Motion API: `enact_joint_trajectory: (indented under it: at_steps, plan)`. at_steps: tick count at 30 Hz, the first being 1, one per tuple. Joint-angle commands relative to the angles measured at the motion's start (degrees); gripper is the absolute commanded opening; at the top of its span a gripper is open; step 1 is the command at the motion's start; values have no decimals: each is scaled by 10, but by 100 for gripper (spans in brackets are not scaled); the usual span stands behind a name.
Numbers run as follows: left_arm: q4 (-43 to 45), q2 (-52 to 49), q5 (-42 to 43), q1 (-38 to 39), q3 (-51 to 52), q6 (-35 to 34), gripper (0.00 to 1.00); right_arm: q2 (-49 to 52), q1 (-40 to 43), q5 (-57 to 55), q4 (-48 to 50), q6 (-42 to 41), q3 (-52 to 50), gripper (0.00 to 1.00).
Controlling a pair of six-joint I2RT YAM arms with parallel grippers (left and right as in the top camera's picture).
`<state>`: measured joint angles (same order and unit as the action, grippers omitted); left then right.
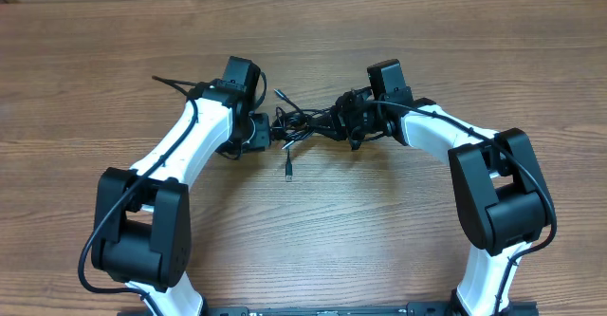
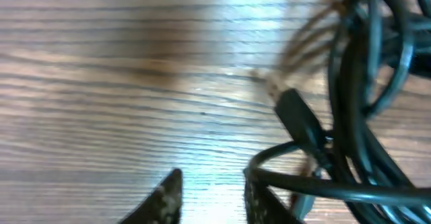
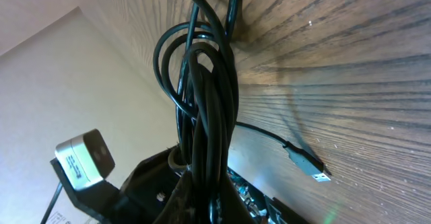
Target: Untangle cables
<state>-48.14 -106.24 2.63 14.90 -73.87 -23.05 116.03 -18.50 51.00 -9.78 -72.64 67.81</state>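
My right gripper clamps the thin black glossy cables, and their looped bundle rises straight ahead of its fingers. One silver-tipped plug lies flat off to the side on the grained wooden table. My left gripper stands parted and empty, with the tangle just beside its right finger.
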Motion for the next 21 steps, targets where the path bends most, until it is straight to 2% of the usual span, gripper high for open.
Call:
enact_joint_trajectory:
  at_steps: [1,4,11,17,21]
  plan:
    - [4,16,-31,-3,-2,-54,39,-3,0,5,-1,6,8,4]
    - [4,15,-30,-3,-1,-73,44,-3,0,5,-1,6,8,4]
    - [34,0,-29,-3,6,-89,44,-3,0,5,-1,6,8,4]
    - [49,-26,12,-3,6,-82,43,-3,0,5,-1,7,8,4]
    - [69,-32,81,-4,6,-11,35,-3,0,5,-2,12,8,4]
